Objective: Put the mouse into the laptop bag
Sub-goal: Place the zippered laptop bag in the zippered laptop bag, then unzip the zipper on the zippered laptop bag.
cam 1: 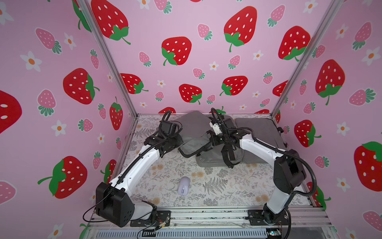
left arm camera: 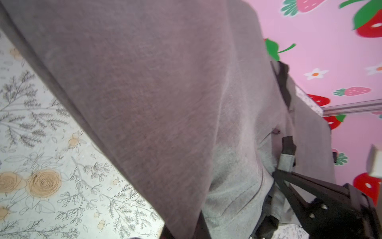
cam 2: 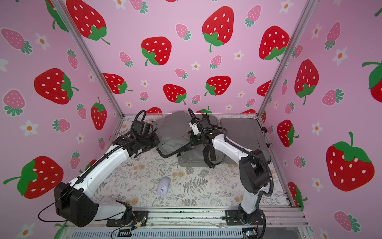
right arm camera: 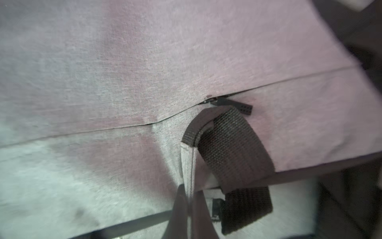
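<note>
The grey bag slumps at twelve o'clock on the table, and I can't see inside it. The left gripper is clamped on the raised flap. The right gripper pinches a grey tab beside the zip. The mouse lies on the floral top at six o'clock, well apart from both. Pink strawberry walls stand around.

Your mouse is pale lilac; the surface white with grey-and-tan florals; the laptop bag grey, its straps black; the walls pink with strawberries.
</note>
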`<state>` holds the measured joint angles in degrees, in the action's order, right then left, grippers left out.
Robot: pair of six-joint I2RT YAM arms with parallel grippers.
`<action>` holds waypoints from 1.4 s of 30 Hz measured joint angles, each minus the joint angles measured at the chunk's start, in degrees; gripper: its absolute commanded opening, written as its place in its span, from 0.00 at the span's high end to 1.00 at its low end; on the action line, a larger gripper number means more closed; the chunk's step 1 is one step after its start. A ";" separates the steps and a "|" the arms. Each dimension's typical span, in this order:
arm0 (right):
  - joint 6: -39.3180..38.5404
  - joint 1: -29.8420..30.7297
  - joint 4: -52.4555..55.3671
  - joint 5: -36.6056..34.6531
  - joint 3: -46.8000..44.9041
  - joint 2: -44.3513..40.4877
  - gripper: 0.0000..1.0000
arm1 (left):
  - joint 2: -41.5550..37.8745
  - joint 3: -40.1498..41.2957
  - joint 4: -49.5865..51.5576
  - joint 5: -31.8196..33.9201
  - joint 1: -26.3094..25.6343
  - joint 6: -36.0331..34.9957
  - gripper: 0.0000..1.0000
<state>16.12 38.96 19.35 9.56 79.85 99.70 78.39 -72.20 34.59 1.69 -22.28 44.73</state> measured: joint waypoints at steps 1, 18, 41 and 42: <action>-0.46 0.00 0.76 -1.07 0.09 -1.33 1.00 | 0.15 -1.31 0.00 0.26 -0.72 -0.48 1.00; -0.26 -8.61 4.33 -14.71 -17.84 -18.03 0.59 | 16.85 -6.88 -8.15 -1.97 -12.87 -3.41 1.00; 15.56 19.47 -3.34 -15.19 -33.73 -25.81 0.89 | 6.32 11.41 -16.63 -3.10 -13.25 1.66 0.26; 15.54 21.16 -4.20 -15.54 -32.89 -23.06 0.89 | 6.03 11.61 -16.63 -2.78 -13.25 1.64 0.26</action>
<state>31.66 60.12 15.16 -5.98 46.96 76.64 84.42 -60.60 17.96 -1.08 -35.53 46.37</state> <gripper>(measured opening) 0.106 0.741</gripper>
